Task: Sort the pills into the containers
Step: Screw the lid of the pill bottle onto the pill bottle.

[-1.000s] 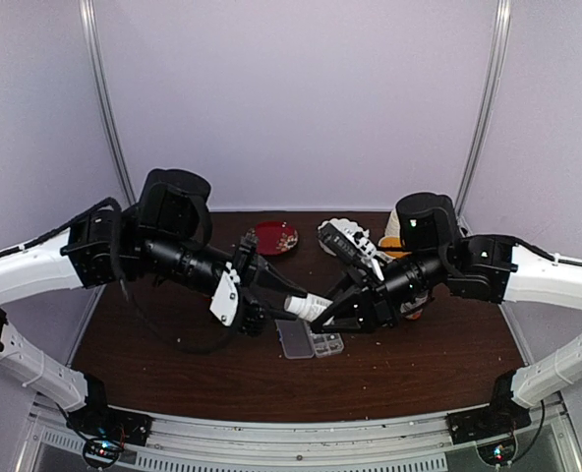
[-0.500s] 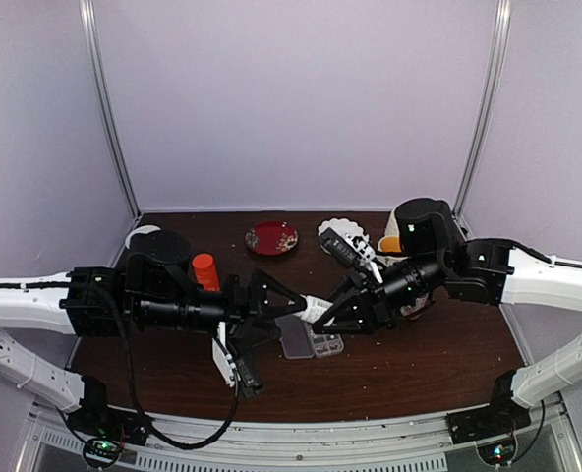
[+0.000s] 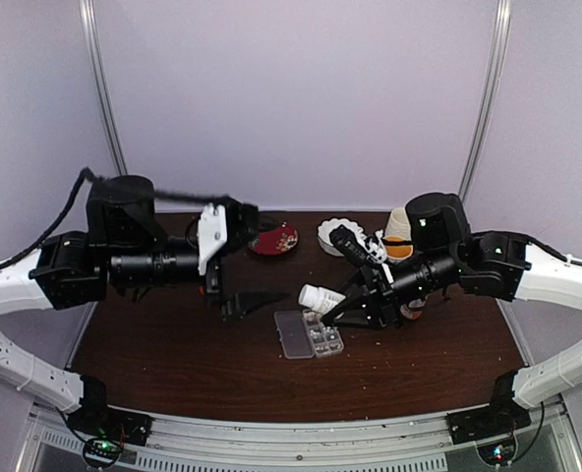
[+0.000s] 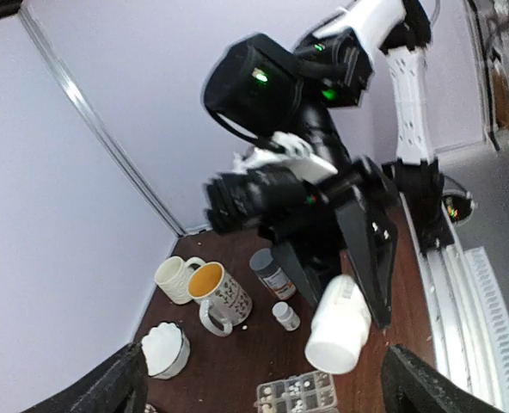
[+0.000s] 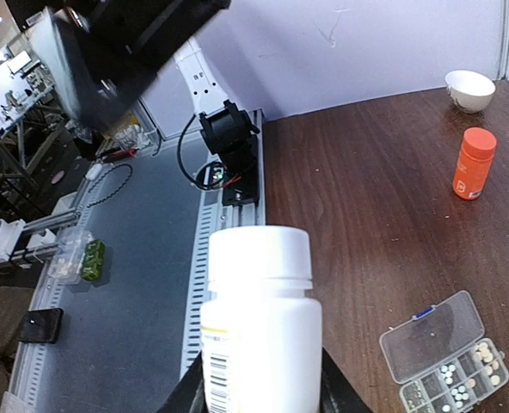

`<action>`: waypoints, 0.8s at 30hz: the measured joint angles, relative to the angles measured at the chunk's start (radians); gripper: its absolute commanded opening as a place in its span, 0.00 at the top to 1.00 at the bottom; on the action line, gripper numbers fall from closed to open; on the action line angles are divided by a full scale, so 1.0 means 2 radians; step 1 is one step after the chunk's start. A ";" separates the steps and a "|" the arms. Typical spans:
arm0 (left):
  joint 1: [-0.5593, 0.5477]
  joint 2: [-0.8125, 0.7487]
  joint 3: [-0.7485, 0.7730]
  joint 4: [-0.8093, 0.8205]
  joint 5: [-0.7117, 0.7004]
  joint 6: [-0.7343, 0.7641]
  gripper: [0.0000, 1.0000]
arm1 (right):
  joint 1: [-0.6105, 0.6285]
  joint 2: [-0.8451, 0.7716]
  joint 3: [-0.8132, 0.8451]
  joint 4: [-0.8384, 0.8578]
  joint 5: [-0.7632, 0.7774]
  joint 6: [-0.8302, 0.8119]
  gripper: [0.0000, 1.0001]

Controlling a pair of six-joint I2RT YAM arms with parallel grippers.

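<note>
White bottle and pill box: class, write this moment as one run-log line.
left gripper: open, empty | right gripper: shut on white bottle, near pill box | pill box: lid open, holds pills

Plain pale lilac panel walls [image 3: 301, 98] around me, thin silver metal corner posts [image 3: 104, 108]. I work over a dark brown wooden table [image 3: 222, 379].

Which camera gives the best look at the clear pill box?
The right wrist view: the pill box lies open, pills plain in its cells. From the top it looks small; the left wrist view crops it.
</note>
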 measured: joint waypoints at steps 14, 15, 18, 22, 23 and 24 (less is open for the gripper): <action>0.086 0.092 0.061 -0.077 0.243 -0.320 0.22 | 0.010 -0.005 0.020 -0.009 0.064 -0.080 1.00; 0.086 0.096 0.061 -0.080 0.247 -0.324 0.24 | 0.010 -0.002 0.026 -0.009 0.065 -0.082 1.00; 0.086 0.105 0.062 -0.086 0.259 -0.332 0.33 | 0.012 0.006 0.039 -0.007 0.069 -0.085 1.00; 0.086 0.107 0.063 -0.092 0.267 -0.336 0.28 | 0.012 0.014 0.043 -0.009 0.073 -0.087 1.00; 0.086 0.107 0.063 -0.092 0.269 -0.336 0.26 | 0.012 0.015 0.043 -0.010 0.073 -0.087 1.00; 0.086 0.107 0.063 -0.092 0.270 -0.336 0.25 | 0.012 0.016 0.043 -0.011 0.073 -0.087 1.00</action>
